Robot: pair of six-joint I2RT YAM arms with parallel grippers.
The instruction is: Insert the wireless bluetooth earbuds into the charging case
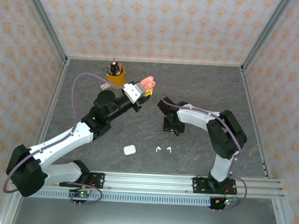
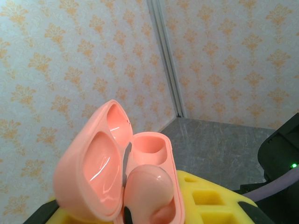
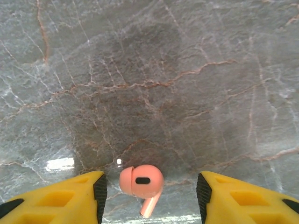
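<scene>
At the far left of the grey table (image 1: 206,85) you have a yellow pen cup (image 1: 116,79) standing upright, with pens in it. Just right of it, your left gripper (image 1: 144,89) is raised above the table and clamped narrow on the pink charging case (image 2: 93,177). In the left wrist view the case sits between the yellow fingers (image 2: 210,198) with its lid swung open to the left. One seated pink earbud (image 2: 147,186) fills the near socket, and the far socket (image 2: 149,144) is bare.

Nearer to you, roughly midway between the two arms, the white case (image 1: 129,149) lies closed on the table, apart from both grippers. Just right of it you see the two white earbuds (image 1: 158,149) lying side by side on the surface, close together but not touching.

Further right and a little farther away, your right gripper (image 1: 170,127) points down at the table. In its wrist view the jaws stand wide, one yellow fingertip (image 3: 100,191) on each side of the loose pink earbud (image 3: 140,181). That earbud lies on the table between the fingertips, its head up in the view and its stem slanting down. There is a clear gap on both sides, so neither fingertip touches it, and it sits a little closer to the left one.
</scene>
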